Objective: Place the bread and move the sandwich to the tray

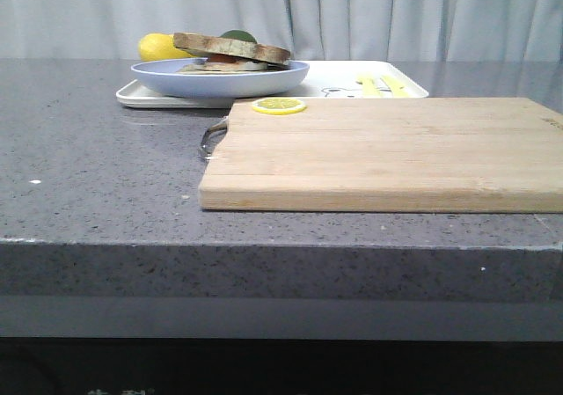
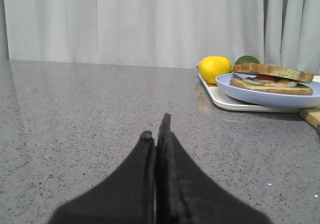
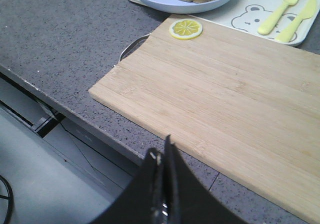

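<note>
Left wrist view: the left gripper (image 2: 157,134) is seen with its dark fingers pressed together and nothing between them, held low over the grey speckled countertop (image 2: 90,124). Beyond it, to the right, the light blue plate (image 2: 270,98) is found resting on the white tray (image 2: 225,102), and on the plate the sandwich (image 2: 272,79) is stacked, with the bread (image 2: 275,72) laid as its top slice over a red and white filling. A yellow lemon (image 2: 215,68) and a green fruit (image 2: 247,60) are seen just behind the plate.

In the right wrist view the right gripper (image 3: 162,171) is likewise clenched on nothing, and is held above the near edge of the wooden cutting board (image 3: 220,104). A lemon slice (image 3: 185,28) is laid on the board's far left corner, and a metal handle (image 3: 131,47) is fixed to the board's left end. On the tray's right part, past the board, a pale yellow fork (image 3: 280,9) and knife (image 3: 297,18) are placed beside a small bear drawing (image 3: 250,17).

In the front view neither gripper is shown; the board is set near and right, with the tray and plate lying behind it at the far left, before a pale curtain (image 1: 369,12)
</note>
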{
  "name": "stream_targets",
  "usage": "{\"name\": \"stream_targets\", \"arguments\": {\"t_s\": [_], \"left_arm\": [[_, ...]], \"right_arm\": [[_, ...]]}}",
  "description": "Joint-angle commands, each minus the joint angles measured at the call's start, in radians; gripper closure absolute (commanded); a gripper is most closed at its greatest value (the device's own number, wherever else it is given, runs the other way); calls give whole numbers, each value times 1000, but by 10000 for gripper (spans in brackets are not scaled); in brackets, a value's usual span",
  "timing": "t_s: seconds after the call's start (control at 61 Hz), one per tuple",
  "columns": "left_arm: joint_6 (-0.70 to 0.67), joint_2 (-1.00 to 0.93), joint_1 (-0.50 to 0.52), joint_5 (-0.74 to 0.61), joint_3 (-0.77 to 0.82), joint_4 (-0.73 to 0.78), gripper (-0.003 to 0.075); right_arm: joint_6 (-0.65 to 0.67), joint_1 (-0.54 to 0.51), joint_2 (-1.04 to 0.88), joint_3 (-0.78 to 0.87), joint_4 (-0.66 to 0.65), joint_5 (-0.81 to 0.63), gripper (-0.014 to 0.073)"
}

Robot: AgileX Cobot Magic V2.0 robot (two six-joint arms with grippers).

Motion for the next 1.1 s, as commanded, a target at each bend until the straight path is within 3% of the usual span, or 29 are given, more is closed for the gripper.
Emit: {"name": "stream_targets", "arguments": {"t_s": [0.0, 0.246, 0.361, 0.557, 0.689, 0.918, 1.082], "left_arm": [[-9, -24, -7, -85, 1, 2, 741], [-9, -24, -7, -85, 1, 2, 741], [-9, -22, -7, -85, 1, 2, 741], [-9, -23, -7, -85, 1, 2, 741], [-9, -23, -7, -85, 1, 2, 741], [-9, -23, -7, -85, 1, 2, 741], [-9, -23, -7, -85, 1, 2, 741]], "right_arm": [[-2, -2, 1, -23, 16, -69, 662], [-2, -2, 1, -23, 16, -69, 662], [-3, -30, -45, 6, -26, -148, 662], [-3, -234, -243, 259, -28, -463, 659], [-3, -316, -391, 453, -13, -615, 659], [-3, -345, -537, 672, -13, -743, 659], [-3, -347, -564, 722, -18, -768, 659]]}}
